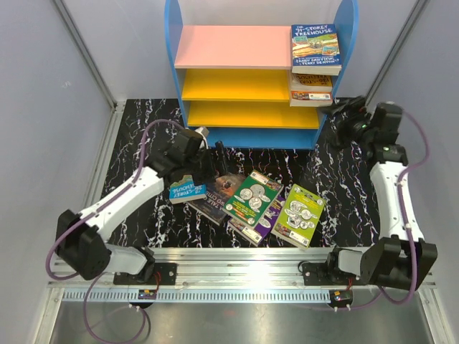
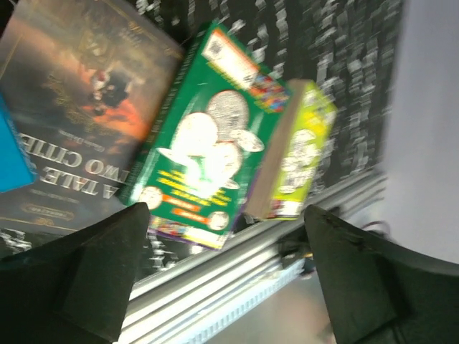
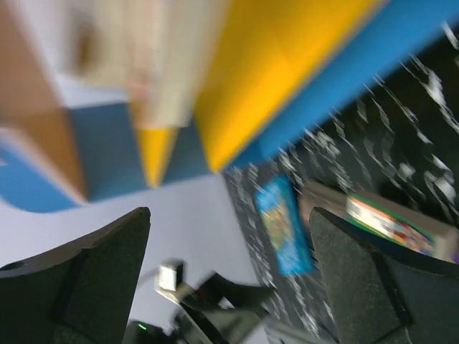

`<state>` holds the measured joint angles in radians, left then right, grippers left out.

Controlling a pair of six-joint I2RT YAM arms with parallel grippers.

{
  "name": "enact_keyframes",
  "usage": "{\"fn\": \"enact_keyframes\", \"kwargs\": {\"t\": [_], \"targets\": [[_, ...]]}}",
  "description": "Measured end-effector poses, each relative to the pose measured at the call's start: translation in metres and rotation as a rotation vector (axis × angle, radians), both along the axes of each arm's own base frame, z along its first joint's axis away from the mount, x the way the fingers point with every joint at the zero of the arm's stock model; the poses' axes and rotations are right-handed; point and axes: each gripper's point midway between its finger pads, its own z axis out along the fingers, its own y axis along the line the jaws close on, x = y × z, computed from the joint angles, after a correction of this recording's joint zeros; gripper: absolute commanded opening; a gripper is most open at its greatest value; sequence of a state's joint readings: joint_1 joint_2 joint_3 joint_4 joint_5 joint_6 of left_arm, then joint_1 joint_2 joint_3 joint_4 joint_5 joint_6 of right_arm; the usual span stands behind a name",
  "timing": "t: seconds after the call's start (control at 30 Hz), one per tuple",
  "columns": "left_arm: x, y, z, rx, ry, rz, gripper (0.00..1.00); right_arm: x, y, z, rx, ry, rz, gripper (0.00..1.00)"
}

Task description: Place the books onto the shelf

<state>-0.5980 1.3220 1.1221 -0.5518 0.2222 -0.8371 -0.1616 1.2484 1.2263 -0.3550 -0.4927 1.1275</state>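
The shelf (image 1: 233,46) stands at the back, with a blue Treehouse book (image 1: 315,49) on its pink top board and another book (image 1: 310,89) on the yellow board below. On the table lie a blue book (image 1: 188,190), a dark brown book (image 1: 219,188), a green coin book (image 1: 252,199) and a lime one (image 1: 299,215). My left gripper (image 1: 214,161) hovers open above the brown book (image 2: 79,107), nothing between its fingers. The green book (image 2: 208,150) and lime book (image 2: 305,154) show clearly. My right gripper (image 1: 336,112) is open and empty beside the shelf's lower right corner (image 3: 287,79).
A purple book (image 1: 247,229) peeks out under the green one. The metal rail (image 1: 237,258) runs along the table's near edge. Grey walls close in both sides. In the right wrist view the blue book (image 3: 283,226) lies on the marbled mat.
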Motion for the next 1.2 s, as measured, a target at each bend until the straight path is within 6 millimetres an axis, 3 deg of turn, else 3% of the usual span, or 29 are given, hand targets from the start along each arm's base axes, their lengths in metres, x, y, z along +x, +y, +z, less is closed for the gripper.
{"fn": "enact_keyframes", "kwargs": {"t": [0.07,0.17,0.27,0.47,0.57,0.73,0.93,1.2], "targets": [[0.003,-0.001,-0.023,0.062,0.02,-0.042,0.99,-0.008,0.017,-0.049,-0.011,0.114,0.06,1.0],[0.009,-0.002,-0.054,0.143,0.051,-0.099,0.99,-0.039,0.059,-0.131,-0.029,0.313,0.185,1.0],[0.013,-0.003,-0.079,0.197,0.073,-0.141,0.99,-0.062,0.089,-0.167,-0.053,0.411,0.29,1.0],[0.023,-0.013,-0.121,0.234,0.106,-0.216,0.99,-0.053,0.098,-0.191,-0.105,0.411,0.346,1.0],[0.021,-0.018,-0.138,0.234,0.14,-0.245,0.99,-0.049,0.098,-0.216,-0.122,0.444,0.359,1.0],[0.02,-0.029,-0.137,0.191,0.129,-0.28,0.99,-0.058,0.093,-0.252,-0.155,0.528,0.372,1.0],[0.019,-0.041,-0.136,0.146,0.129,-0.315,0.99,-0.064,0.093,-0.261,-0.189,0.532,0.395,1.0],[0.02,-0.052,-0.134,0.1,0.133,-0.341,0.99,-0.082,0.12,-0.282,-0.252,0.566,0.497,1.0]]}}
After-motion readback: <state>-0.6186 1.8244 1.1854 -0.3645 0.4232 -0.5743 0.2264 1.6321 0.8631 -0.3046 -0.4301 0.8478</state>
